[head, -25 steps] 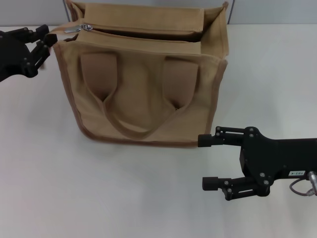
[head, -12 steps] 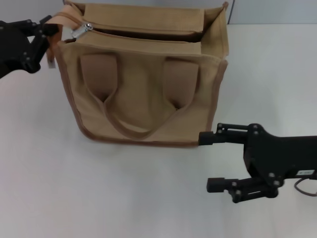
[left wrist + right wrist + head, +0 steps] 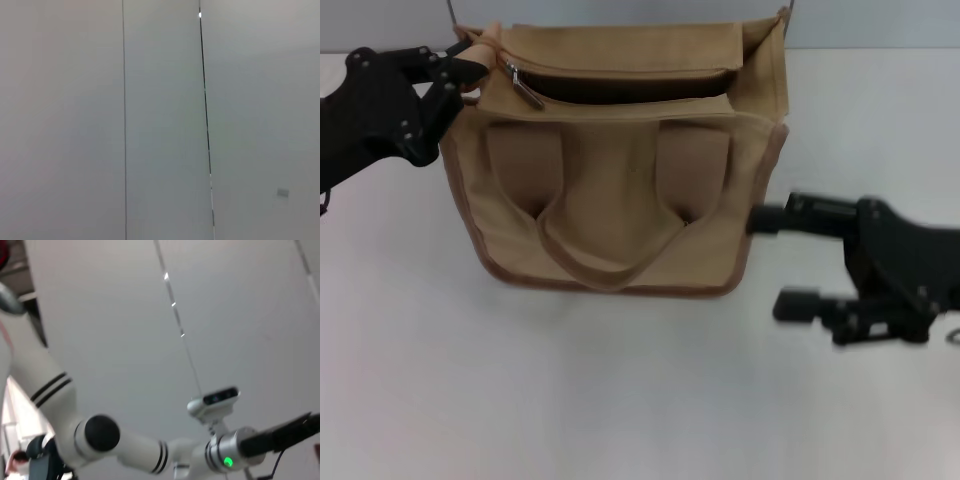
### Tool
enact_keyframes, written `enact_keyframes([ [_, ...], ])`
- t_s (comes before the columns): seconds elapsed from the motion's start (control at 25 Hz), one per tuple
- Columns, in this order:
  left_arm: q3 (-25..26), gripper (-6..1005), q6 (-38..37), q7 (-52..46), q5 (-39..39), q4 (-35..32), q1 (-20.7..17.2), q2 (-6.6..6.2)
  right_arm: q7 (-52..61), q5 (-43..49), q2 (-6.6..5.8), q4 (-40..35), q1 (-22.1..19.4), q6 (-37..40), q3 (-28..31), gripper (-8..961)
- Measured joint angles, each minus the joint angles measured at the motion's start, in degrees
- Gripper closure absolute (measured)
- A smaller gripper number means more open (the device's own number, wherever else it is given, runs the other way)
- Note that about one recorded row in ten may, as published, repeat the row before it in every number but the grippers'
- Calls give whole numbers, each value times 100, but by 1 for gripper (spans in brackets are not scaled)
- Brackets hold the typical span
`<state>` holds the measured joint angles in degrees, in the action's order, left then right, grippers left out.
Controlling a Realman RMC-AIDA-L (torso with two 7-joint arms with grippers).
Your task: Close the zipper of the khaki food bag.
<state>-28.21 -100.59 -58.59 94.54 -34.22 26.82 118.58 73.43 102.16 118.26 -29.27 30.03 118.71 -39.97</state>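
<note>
The khaki food bag (image 3: 620,200) stands upright on the white table in the head view, with its handles hanging down the near side. Its zipper (image 3: 630,98) gapes open along most of the top panel. The pull (image 3: 525,90) hangs near the left end. My left gripper (image 3: 468,60) is at the bag's top left corner, shut on the tan end tab (image 3: 485,42) there. My right gripper (image 3: 782,262) is open and empty just right of the bag's lower right side, its upper finger (image 3: 770,216) close to the bag wall. Neither wrist view shows the bag.
The white table (image 3: 570,400) stretches in front of and beside the bag. A grey wall stands behind it. The left wrist view shows only grey wall panels (image 3: 160,120). The right wrist view shows a wall and a white robot arm (image 3: 115,440).
My left gripper has moved in to the bag's top left corner and closed on the end tab. The pull now hangs down. My right gripper has moved up.
</note>
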Motion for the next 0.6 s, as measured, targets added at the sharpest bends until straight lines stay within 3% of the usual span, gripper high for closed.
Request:
enact_keyframes([
  [0.2, 107, 980, 42, -15, -18, 142, 41, -23, 961, -86, -99, -16, 254, -38, 287, 173],
  [0.32, 112, 979, 59, -17, -70, 147, 32, -22, 1694, -102, -257, -31, 614, -173, 394, 175],
  [0.6, 114, 977, 68, -20, -141, 154, 40, -20, 2227, -103, -326, -252, 1177, -893, 348, 180],
])
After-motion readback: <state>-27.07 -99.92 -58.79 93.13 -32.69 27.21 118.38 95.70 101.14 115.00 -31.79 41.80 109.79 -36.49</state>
